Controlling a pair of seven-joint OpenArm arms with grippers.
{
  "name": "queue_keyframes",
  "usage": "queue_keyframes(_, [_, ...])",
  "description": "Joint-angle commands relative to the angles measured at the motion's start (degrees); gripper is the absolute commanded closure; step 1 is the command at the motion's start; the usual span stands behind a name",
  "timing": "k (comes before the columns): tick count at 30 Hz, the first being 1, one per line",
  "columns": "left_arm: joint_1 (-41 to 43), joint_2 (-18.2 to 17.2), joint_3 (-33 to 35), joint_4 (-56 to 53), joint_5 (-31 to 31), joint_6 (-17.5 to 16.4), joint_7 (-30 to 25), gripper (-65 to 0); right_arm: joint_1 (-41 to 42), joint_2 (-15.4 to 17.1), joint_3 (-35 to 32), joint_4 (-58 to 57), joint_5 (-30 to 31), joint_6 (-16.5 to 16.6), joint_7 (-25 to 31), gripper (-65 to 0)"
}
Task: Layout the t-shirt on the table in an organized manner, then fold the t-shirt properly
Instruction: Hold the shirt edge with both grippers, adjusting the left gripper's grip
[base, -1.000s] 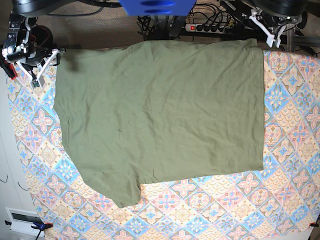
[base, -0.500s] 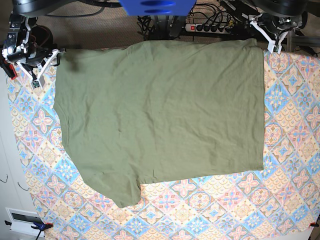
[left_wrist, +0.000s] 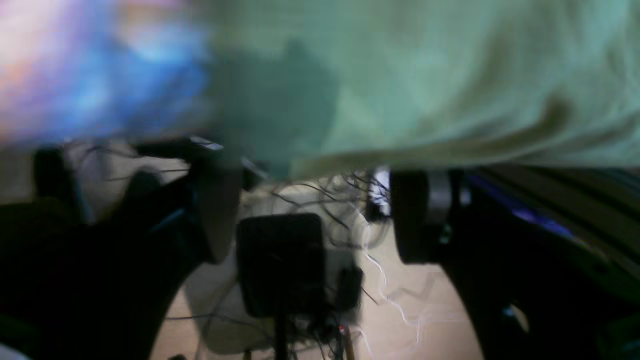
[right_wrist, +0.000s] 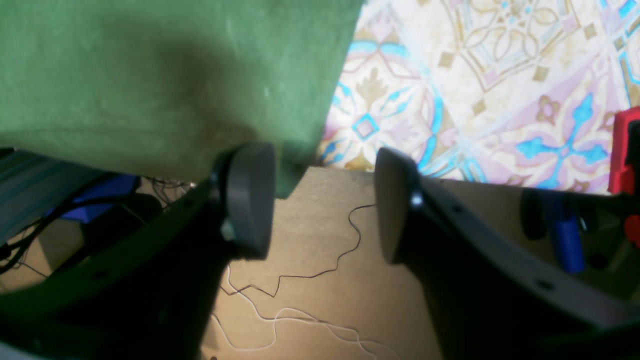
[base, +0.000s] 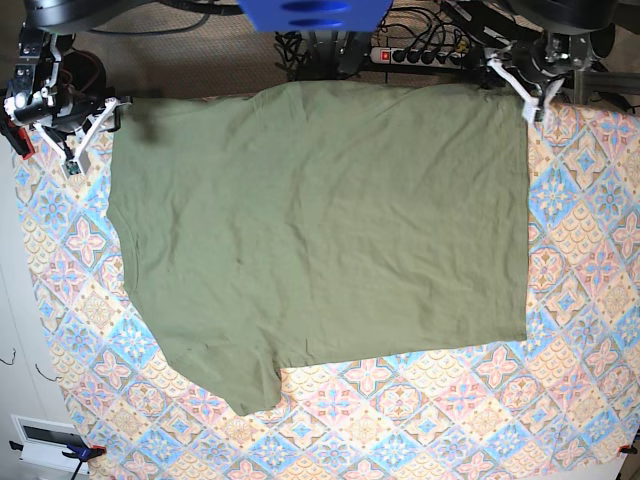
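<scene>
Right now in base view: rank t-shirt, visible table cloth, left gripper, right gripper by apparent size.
1. t-shirt
2. table, visible cloth
3. left gripper and right gripper: both small and partly cropped, too close to rank.

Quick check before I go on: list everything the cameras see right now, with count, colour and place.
t-shirt: one, olive green, spread flat across the table, far edge at the table's far side.
table: one, covered in a pink, blue and cream tile-pattern cloth, under the shirt.
power strip: one, pale, with dark cables, on the floor beyond the far edge.
thin cables: several, dark and white, on the brown floor in the right wrist view.
red part: one, at the right edge of the right wrist view; what it is cannot be told.
right gripper: one, dark pads, open, at the shirt's far corner.
left gripper: one, white fingers, open, at the shirt's other far corner.
</scene>
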Motion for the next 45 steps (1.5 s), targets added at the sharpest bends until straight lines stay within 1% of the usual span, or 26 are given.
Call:
queue_keyframes(1, [-0.7, -0.9, 0.2, -1.5, -0.3, 0.0, -0.7, -45.2, 0.0, 1.1, 0.5, 0.8, 0.2, -0.1, 0.5, -30.7])
queue_keyframes(3, [-2.5, -0.9, 1.4, -4.8, -0.4, 0.0, -0.7, -45.2, 0.0, 1.1, 0.5, 0.8, 0.2, -0.1, 0.5, -30.7])
queue_keyframes(8, [-3.1, -0.9, 2.6, -5.1, -0.5, 0.0, -0.8, -44.3, 0.0, 1.1, 0.5, 0.9, 0.2, -0.1, 0.5, -30.7])
queue_keyframes(9, [-3.1, -0.9, 2.6, -5.0, -0.5, 0.0, -0.8, -41.8, 0.0, 1.1, 0.5, 0.9, 0.2, -0.1, 0.5, -30.7])
queue_keyframes(10, [-3.1, -0.9, 2.6, -4.9, -0.5, -0.1, -0.8, -37.7, 0.0, 1.1, 0.5, 0.9, 0.2, -0.1, 0.5, -30.7])
queue_keyframes(11, [-3.1, -0.9, 2.6, -4.9, -0.5, -0.1, -0.8, -31.9, 0.0, 1.1, 0.5, 0.9, 0.2, -0.1, 0.5, -30.7])
queue_keyframes(13, [-3.0, -0.9, 2.6, -4.9, -0.6, -0.1, -0.8, -23.1, 0.0, 1.1, 0.5, 0.9, 0.2, -0.1, 0.5, -30.7])
queue_keyframes(14, [-2.9, -0.9, 2.6, -4.9, -0.6, -0.2, -0.8, -20.4, 0.0, 1.1, 0.5, 0.9, 0.2, -0.1, 0.5, -30.7])
queue_keyframes(16, [-1.4, -1.1, 2.5, -4.8, -0.7, -0.2, -1.0, -19.3, 0.0, 1.1, 0.6, 0.9, 0.2, -0.1, 0.5, -30.7])
queue_keyframes(17, [-0.6, -1.2, 2.5, -4.7, -0.8, -0.2, -2.4, -18.8, 0.0, 1.1, 0.6, 0.9, 0.2, -0.1, 0.5, -30.7])
queue_keyframes(18, [0.4, -1.2, 2.3, -3.9, -0.6, -0.2, -4.6, -16.5, 0.0, 1.1, 0.6, 0.9, 0.2, -0.1, 0.5, -30.7])
queue_keyframes(19, [1.6, -1.2, 2.2, -3.3, -0.5, -0.2, -6.7, -12.3, 0.0, 1.1, 0.6, 0.9, 0.2, -0.1, 0.5, -30.7])
queue_keyframes(21, [3.8, -1.6, 2.2, -2.3, -0.5, -0.1, -9.0, 0.0, 0.0, 1.1, 0.6, 0.9, 0.2, -0.1, 0.5, -30.7])
queue_keyframes(23, [4.8, -2.6, 2.3, -2.2, -0.5, 0.0, -9.1, 0.0, 0.0, 1.1, 0.6, 0.9, 0.2, -0.1, 0.5, -30.7])
queue_keyframes(29, [7.0, -2.8, 1.8, -0.4, -0.7, 0.0, -9.6, 0.0, 0.0, 1.1, 0.6, 0.9, 0.2, -0.1, 0.5, -30.7])
queue_keyframes(37, [11.4, -2.8, -3.7, 9.9, -0.7, -0.1, -9.4, 0.0, 0.0, 1.1, 0.7, 1.0, 0.2, -0.1, 0.5, -30.7])
queue_keyframes(41, [12.5, -2.8, -6.7, 12.9, -1.0, -0.1, -9.1, 0.0, 0.0, 1.1, 0.9, 1.0, 0.2, -0.1, 0.5, -30.6])
queue_keyframes(45, [12.8, -2.8, -7.5, 14.1, -1.0, -0.1, -9.1, 0.0, -0.1, 1.1, 1.0, 1.0, 0.2, -0.1, 0.5, -30.6])
